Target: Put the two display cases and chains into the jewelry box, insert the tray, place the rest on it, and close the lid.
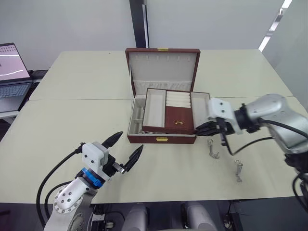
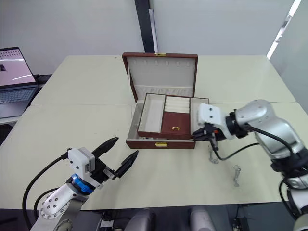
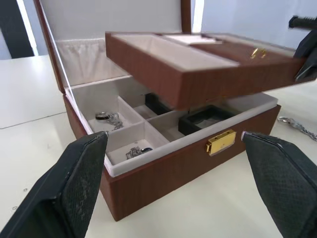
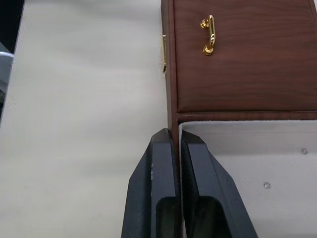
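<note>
I see the brown tray (image 1: 169, 111) tilted above the open jewelry box (image 1: 161, 138), lid (image 1: 162, 69) upright, two black display cases (image 3: 200, 119) and chains (image 3: 110, 119) inside.

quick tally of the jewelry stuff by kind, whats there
jewelry box: 1
tray, pinched at its wall by the right tool: 1
display cases in the box: 2
chains in the box: 2
chains on the table: 2
total: 8
</note>
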Robot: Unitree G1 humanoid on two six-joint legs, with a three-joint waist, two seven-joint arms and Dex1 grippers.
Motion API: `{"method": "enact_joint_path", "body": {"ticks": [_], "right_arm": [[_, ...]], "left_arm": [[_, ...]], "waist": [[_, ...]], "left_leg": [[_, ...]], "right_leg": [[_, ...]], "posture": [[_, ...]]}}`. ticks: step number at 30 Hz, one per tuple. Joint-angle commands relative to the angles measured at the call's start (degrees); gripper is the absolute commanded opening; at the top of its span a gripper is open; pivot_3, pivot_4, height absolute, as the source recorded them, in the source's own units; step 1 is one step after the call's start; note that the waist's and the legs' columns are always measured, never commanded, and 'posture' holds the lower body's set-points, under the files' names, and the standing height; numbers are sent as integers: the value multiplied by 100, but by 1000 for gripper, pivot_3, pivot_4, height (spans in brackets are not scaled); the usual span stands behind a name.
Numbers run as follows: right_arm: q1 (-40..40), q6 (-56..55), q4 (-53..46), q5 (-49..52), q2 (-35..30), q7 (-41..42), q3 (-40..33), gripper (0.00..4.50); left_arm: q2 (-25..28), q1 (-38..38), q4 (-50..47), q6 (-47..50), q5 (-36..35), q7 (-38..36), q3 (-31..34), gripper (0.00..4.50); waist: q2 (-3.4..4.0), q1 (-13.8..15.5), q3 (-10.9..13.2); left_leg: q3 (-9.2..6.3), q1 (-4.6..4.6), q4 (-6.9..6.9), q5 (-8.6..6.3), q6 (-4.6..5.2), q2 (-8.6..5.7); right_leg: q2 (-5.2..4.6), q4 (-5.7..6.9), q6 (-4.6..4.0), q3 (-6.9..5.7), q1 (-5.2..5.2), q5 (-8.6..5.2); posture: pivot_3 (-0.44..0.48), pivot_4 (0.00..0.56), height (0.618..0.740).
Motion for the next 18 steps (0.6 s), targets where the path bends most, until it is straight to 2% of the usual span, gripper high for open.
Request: {"method": "enact_joint_path", "body": {"ticks": [1, 18], "right_arm": [[-400, -147, 231, -277, 233, -54, 116, 15], [-851, 27, 585, -712, 856, 9, 505, 15]], "left_arm": [[-52, 126, -418, 38, 54, 276, 49, 4500], [-72, 272, -672, 97, 52, 648, 83, 4500]], "waist": [[0, 7, 0], [0, 8, 0]], "left_leg": [[0, -1, 0, 0, 0, 0], [-2, -12, 0, 0, 0, -1]], "right_leg": [[0, -1, 0, 0, 0, 0], [-1, -1, 0, -2, -11, 0]], "posture": [[0, 150, 740], [0, 150, 740]]}}
